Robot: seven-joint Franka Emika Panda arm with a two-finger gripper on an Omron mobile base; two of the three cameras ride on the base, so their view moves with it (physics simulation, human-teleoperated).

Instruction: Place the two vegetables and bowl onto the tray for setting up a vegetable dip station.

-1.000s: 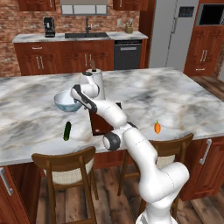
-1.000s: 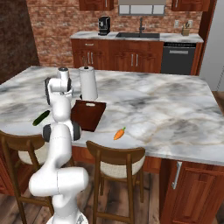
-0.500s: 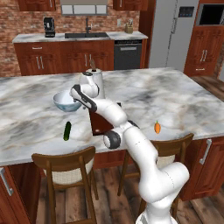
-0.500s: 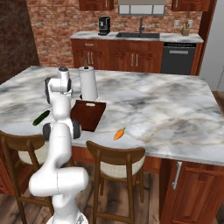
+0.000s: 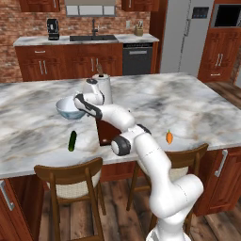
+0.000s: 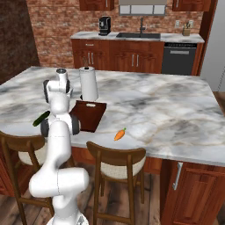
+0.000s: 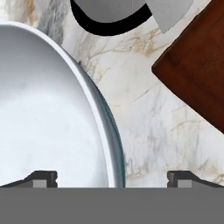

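A: Claw is seen spread wide over the bowl rim, nothing gripped; tray just beside.

B: Slip is poss. if that glossy thin rim is pinched off-centre; bowl could be tipped.

bowl rim between spread fingers, bare marble beside

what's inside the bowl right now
Nothing shows inside the bowl: the hand view gives a bare glossy white inside. Its lower part is cut off by the frame, so that bit cannot be checked.
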